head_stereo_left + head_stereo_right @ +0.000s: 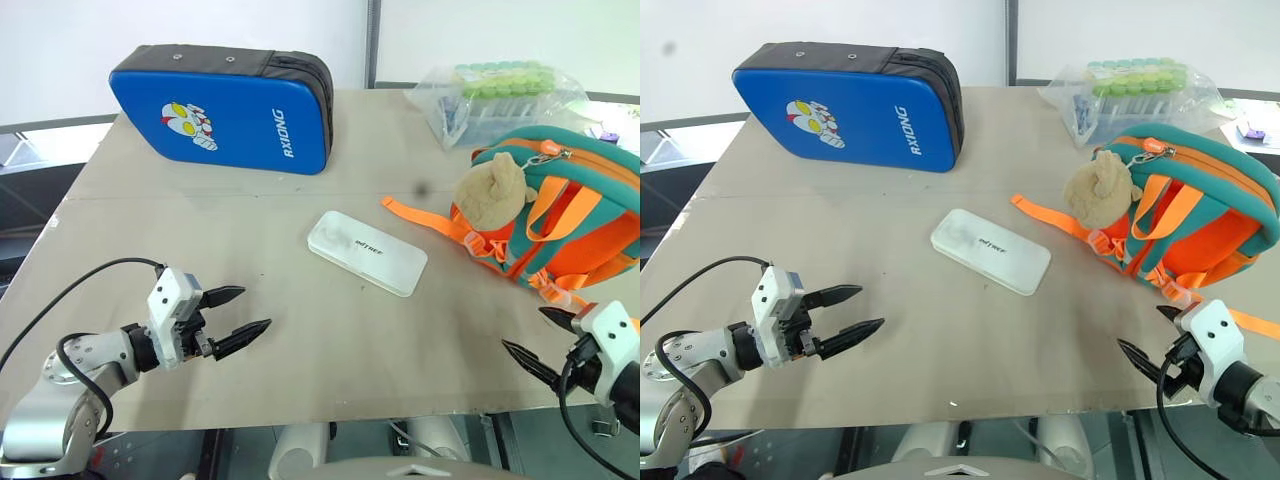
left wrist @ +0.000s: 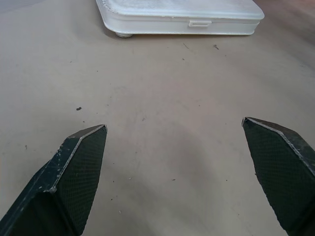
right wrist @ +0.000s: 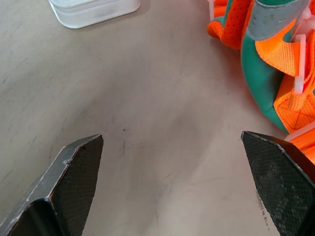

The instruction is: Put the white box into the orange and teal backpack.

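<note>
The white box (image 1: 366, 252) lies flat in the middle of the table, dark lettering on its lid. To its right the orange and teal backpack (image 1: 575, 215) lies on the table with a tan plush toy (image 1: 492, 192) on it and an orange strap (image 1: 420, 217) trailing toward the box. My left gripper (image 1: 250, 312) hovers open near the front left, apart from the box and pointing toward it. Near the front right edge my right gripper (image 1: 530, 338) is open, just in front of the backpack. The left wrist view has the box (image 2: 182, 17) ahead; the right wrist view has the backpack (image 3: 268, 59) beside the fingers.
A large blue padded case (image 1: 225, 110) with a cartoon print stands at the back left. A clear plastic bag of green-capped items (image 1: 500, 95) sits at the back right, behind the backpack. The table's front edge (image 1: 300, 420) runs just below both grippers.
</note>
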Robot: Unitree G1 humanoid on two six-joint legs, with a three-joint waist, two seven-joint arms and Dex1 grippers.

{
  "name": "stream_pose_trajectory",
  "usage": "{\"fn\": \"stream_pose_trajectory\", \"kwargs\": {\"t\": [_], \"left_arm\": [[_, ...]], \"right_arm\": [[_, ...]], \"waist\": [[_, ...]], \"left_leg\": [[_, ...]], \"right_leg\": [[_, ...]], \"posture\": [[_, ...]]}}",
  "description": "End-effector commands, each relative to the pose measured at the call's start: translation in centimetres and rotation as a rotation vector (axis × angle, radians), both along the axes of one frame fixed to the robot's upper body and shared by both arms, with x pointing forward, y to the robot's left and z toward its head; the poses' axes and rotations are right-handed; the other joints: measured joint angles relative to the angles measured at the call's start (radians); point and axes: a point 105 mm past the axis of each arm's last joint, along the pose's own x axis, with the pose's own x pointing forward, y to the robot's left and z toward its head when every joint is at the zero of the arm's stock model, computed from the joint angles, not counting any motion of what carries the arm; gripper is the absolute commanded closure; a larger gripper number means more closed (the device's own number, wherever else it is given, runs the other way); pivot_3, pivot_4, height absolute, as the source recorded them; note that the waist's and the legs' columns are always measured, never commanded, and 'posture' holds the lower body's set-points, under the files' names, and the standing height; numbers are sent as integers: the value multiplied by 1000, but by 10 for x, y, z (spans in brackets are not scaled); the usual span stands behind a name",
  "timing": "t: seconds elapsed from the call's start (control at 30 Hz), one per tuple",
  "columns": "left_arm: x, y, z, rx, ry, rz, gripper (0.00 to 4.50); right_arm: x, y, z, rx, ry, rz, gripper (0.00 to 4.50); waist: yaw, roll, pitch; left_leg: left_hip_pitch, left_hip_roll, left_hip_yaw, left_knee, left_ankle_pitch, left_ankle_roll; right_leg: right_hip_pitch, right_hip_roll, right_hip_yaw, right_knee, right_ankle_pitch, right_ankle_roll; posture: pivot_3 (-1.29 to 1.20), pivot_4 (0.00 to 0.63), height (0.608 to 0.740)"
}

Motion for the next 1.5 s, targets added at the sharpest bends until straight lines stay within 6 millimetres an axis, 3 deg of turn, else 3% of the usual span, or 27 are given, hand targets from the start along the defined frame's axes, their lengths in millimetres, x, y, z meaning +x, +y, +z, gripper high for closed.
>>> {"fn": "stream_pose_trajectory", "kwargs": {"t": [0.03,0.17,0.23,0.33,0.47,0.53,0.57,0.8,0.93,1.13,1.43,1.5], "left_arm": [[8,2,11,4,-58,4,0],[28,-6,26,-28,-115,25,0],[35,-11,32,-47,-121,29,0],[51,-18,40,-90,-101,73,819],[82,-31,42,-66,-31,148,2639],[94,-40,46,-86,14,147,3747],[105,-41,47,-38,18,159,4122],[162,-40,38,200,3,198,4122],[176,-67,20,293,-28,46,4122],[156,-81,9,341,-42,-85,4122],[65,-67,0,332,52,-57,4122],[54,-66,2,308,75,-23,4122]], "right_arm": [[6,10,15,4,-78,26,76],[17,41,28,-8,-120,65,76],[19,55,31,92,-88,91,76],[29,71,30,171,-33,94,1295],[46,85,21,153,20,69,3130],[53,89,16,107,26,62,4260],[60,87,12,56,20,31,4500],[90,87,6,-106,4,-59,4500],[98,109,4,-153,3,19,4500],[114,141,13,-134,-38,134,4500],[128,151,14,-234,-89,274,4500],[129,152,13,-247,-99,303,4500]], "waist": [[3,0,0],[9,0,0],[9,-1,-1],[9,-1,0],[11,-1,0],[10,-1,0],[9,-1,0],[-4,-1,0],[-14,-1,0],[-26,-1,0],[-45,-1,0],[-43,-1,0]], "left_leg": [[0,0,0,0,0,0],[0,2,0,1,0,0],[0,2,0,1,0,0],[-1,2,-1,1,0,0],[-2,0,1,2,0,0],[-2,-2,0,2,0,0],[-3,-3,0,1,0,0],[-2,-4,0,1,0,0],[-5,-4,1,1,0,-1],[-5,-4,3,0,0,0],[-2,-1,2,0,0,0],[-2,1,3,0,0,0]], "right_leg": [[0,0,0,0,0,0],[0,1,-2,0,1,-1],[0,1,-3,0,1,-2],[0,2,-3,0,2,-3],[0,3,-5,0,5,-2],[0,4,-5,0,6,-1],[0,4,-5,0,6,-1],[0,5,-4,1,6,-2],[-3,5,-3,0,6,-2],[-4,5,-1,1,6,-2],[-5,5,5,2,6,-1],[-5,5,6,2,6,-1]], "posture": [[0,150,740],[0,150,740],[0,150,740],[0,150,740],[0,150,740],[0,150,740],[0,150,740],[0,150,740],[0,150,740],[0,150,740],[0,150,740],[0,150,740]]}}
